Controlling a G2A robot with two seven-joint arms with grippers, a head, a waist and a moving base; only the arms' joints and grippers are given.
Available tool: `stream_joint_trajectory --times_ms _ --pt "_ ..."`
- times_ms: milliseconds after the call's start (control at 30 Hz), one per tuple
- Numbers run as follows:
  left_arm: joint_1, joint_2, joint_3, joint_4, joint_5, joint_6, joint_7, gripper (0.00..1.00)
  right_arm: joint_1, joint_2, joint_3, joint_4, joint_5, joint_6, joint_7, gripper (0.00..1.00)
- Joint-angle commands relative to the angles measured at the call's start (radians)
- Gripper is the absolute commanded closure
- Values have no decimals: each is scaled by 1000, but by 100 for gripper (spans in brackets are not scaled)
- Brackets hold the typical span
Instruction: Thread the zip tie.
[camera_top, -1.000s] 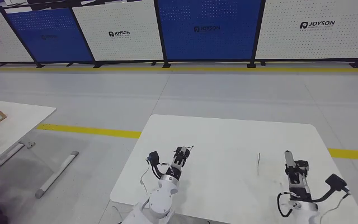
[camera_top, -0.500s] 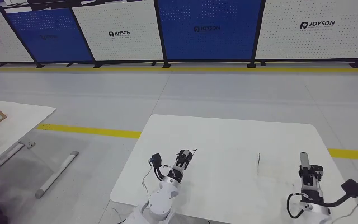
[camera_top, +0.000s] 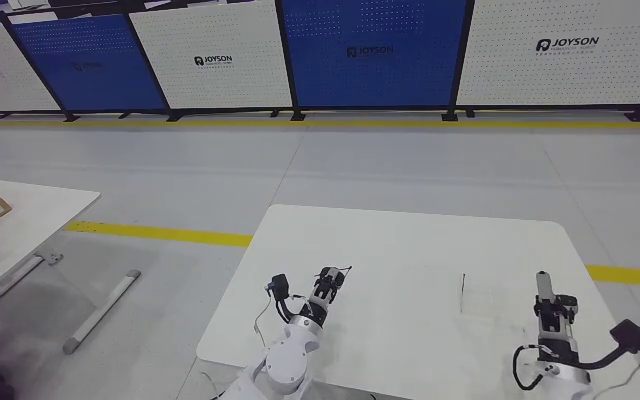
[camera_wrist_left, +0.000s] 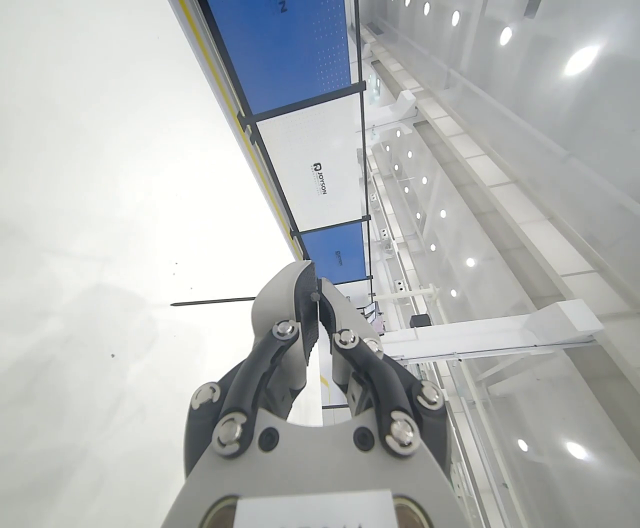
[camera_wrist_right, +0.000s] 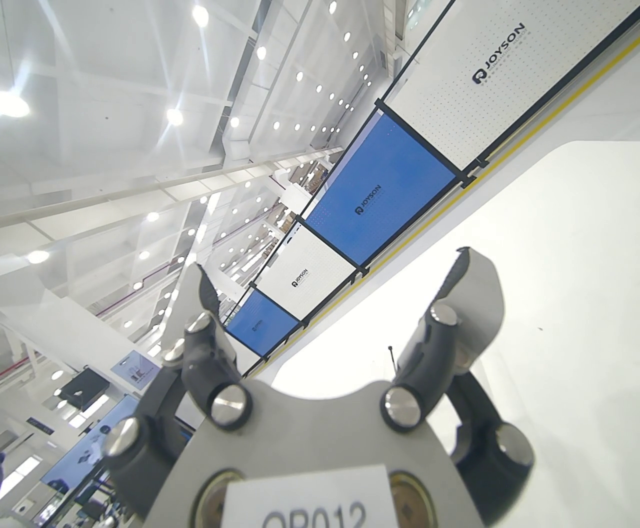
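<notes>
Zip tie (camera_top: 462, 292), a thin black plastic strip, is lying flat and straight on the white rounded-corner desk (camera_top: 400, 240). It is sitting in the desk's right half, about midway between the far and near edges, with its length running from far side to near side. It is lying apart from both claws.

The left arm's grey metal claw with black ribbed pads (camera_top: 328, 279) is hanging over the near left part of the desk, well apart from the zip tie. Seen from its own wrist (camera_wrist_left: 316, 287), the claw is pinching narrow, pads pressing tip to tip. A second thin black strip is held at the tips. Out to the side of this claw, the held strip (camera_wrist_left: 210, 301) is pointing its tapered end outward, its other end hiding behind one finger (camera_wrist_left: 280, 305).

The right arm's matching grey claw (camera_top: 541, 280) is hanging over the near right part of the desk, close to the desk's right edge and nearer the zip tie than the other claw. From its wrist (camera_wrist_right: 331, 262) it is spreading wide and gripping nothing, with the zip tie's small head end (camera_wrist_right: 393, 357) peeking beside one finger.

Beyond the desk's far edge, blue and white perforated panels in black frames (camera_top: 370, 50) are standing in a row, and a yellow painted floor stripe (camera_top: 160, 233) is running in under the desk's left side.
</notes>
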Motion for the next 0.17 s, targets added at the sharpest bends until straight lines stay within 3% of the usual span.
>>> stream_joint_trajectory --times_ms 0,133 --pt "0 0 0 0 0 0 0 100 0 0 0 0 0 0 0 0" --pt "0 0 0 0 0 0 0 100 0 0 0 0 0 0 0 0"
